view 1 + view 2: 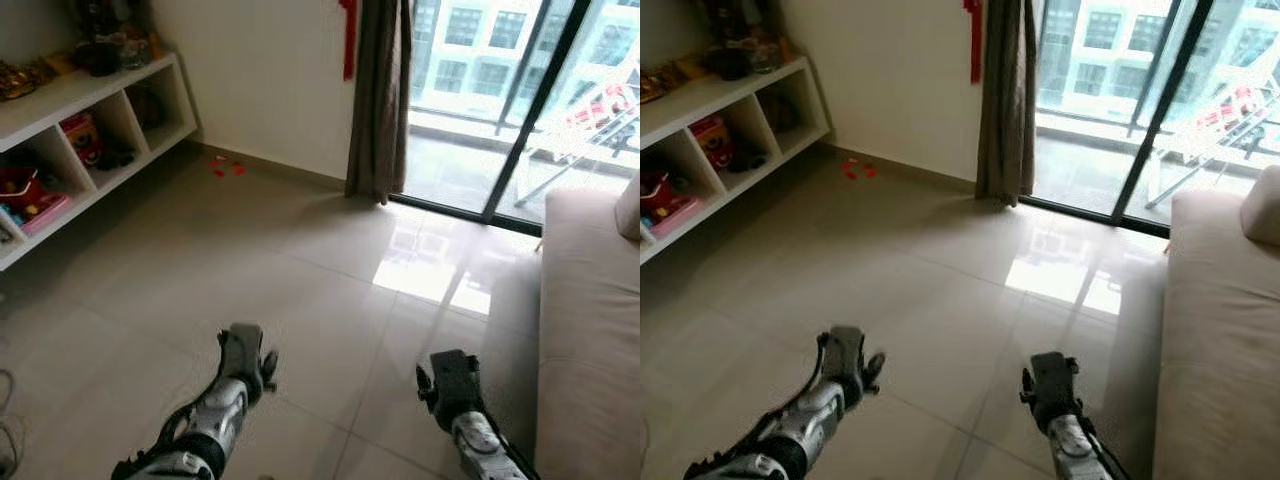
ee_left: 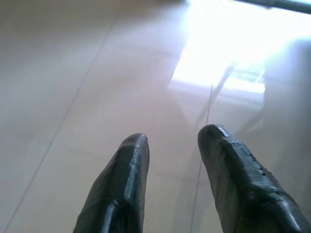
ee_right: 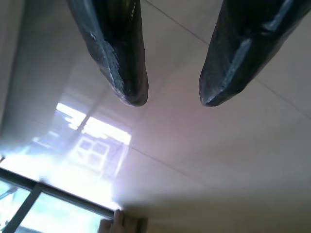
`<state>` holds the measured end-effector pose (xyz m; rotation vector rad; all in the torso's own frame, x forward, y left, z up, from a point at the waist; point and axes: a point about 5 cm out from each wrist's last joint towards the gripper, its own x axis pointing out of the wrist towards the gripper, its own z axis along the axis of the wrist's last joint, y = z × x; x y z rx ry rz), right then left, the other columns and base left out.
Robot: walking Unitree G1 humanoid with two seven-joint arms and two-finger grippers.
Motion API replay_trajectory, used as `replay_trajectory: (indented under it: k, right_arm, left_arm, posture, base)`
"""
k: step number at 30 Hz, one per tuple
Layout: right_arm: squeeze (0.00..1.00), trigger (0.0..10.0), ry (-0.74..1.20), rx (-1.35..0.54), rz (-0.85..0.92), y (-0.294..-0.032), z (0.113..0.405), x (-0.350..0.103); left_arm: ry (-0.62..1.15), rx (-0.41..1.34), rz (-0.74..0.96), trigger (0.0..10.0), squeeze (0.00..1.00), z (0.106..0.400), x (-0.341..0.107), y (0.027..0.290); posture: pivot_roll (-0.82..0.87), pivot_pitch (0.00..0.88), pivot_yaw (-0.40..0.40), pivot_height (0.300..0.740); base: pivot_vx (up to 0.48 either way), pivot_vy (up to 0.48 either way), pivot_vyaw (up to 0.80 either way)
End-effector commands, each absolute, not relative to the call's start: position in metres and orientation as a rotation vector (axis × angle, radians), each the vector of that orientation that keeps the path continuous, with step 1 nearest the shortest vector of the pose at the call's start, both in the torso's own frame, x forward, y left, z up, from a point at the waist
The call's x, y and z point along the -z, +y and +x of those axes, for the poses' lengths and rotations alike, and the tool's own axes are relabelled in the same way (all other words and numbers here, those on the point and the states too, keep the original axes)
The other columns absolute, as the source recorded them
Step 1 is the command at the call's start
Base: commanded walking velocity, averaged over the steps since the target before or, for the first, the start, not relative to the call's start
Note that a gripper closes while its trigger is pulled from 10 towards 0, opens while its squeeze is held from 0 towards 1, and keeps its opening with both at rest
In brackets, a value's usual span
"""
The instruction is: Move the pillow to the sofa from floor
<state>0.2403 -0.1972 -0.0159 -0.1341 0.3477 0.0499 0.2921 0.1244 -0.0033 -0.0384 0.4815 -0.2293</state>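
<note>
Hands, left (image 1: 247,352) and right (image 1: 452,378), parted and empty over bare floor (image 1: 300,270). Sofa (image 1: 590,330) at three o'clock. Best turned to search for the pillow.

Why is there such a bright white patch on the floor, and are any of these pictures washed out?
Left eye view: daylight through the glass door reflects as glare on the floor tiles. Left wrist view: that glare blows out white beyond the left gripper, whose fingers look soft. Right wrist view: the right gripper hangs dark against the window's reflection.
</note>
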Motion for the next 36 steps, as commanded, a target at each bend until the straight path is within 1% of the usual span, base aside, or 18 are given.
replay_trajectory:
  k: [1,2,3,4,12,18,21,25,34,36]
  right_arm:
    - [0.0,10.0,0.314,-0.037,-0.102,-0.202,0.239,0.011]
    - [0.0,10.0,0.314,-0.037,-0.102,-0.202,0.239,0.011]
    - [0.0,10.0,0.292,-0.033,-0.048,-0.202,0.234,0.008]
    - [0.0,10.0,0.292,-0.033,-0.048,-0.202,0.234,0.008]
    - [0.0,10.0,0.255,-0.019,-0.016,-0.197,0.227,0.008]
    - [0.0,10.0,0.249,-0.029,0.007,-0.194,0.227,0.004]
    - [0.0,10.0,0.243,-0.03,0.013,-0.195,0.229,0.001]
    - [0.0,10.0,0.238,-0.032,0.016,-0.195,0.231,-0.001]
    - [0.0,10.0,0.239,-0.041,0.02,-0.192,0.232,-0.002]
    - [0.0,10.0,0.241,-0.043,0.021,-0.191,0.231,-0.002]
  left_arm:
    - [0.46,0.239,-0.043,10.0,0.0,0.29,0.003,0.126]
    - [0.46,0.239,-0.043,10.0,0.0,0.29,0.003,0.126]
    - [0.403,0.279,-0.035,10.0,0.0,0.296,-0.008,0.118]
    - [0.403,0.279,-0.035,10.0,0.0,0.296,-0.008,0.118]
    - [0.333,0.326,-0.036,10.0,0.0,0.306,-0.024,0.106]
    - [0.319,0.344,-0.042,10.0,0.0,0.307,-0.028,0.103]
    - [0.326,0.352,-0.053,10.0,0.0,0.305,-0.027,0.1]
    - [0.329,0.373,-0.045,10.0,0.0,0.303,-0.027,0.097]
    - [0.343,0.367,-0.047,10.0,0.0,0.302,-0.025,0.101]
    - [0.347,0.372,-0.046,10.0,0.0,0.302,-0.024,0.101]
  posture:
    - [0.07,0.0,0.055,0.74]
    - [0.07,0.0,0.055,0.74]
    - [0.06,0.0,0.059,0.74]
    - [0.06,0.0,0.059,0.74]
    - [0.06,0.0,0.062,0.74]
    - [0.06,0.0,0.065,0.74]
    - [0.05,0.0,0.065,0.74]
    - [0.06,0.0,0.065,0.74]
    - [0.06,0.0,0.062,0.74]
    - [0.05,0.0,0.063,0.74]
  base:
    - [0.0,0.0,0.0]
    - [0.0,0.0,0.0]
    - [0.0,0.0,-0.69]
    - [0.0,0.0,-0.69]
    - [0.0,0.48,-0.78]
    - [0.0,0.0,-0.78]
    - [0.0,0.255,-0.77]
    - [0.0,0.0,-0.77]
    - [0.0,0.0,-0.77]
    - [0.0,0.48,-0.77]
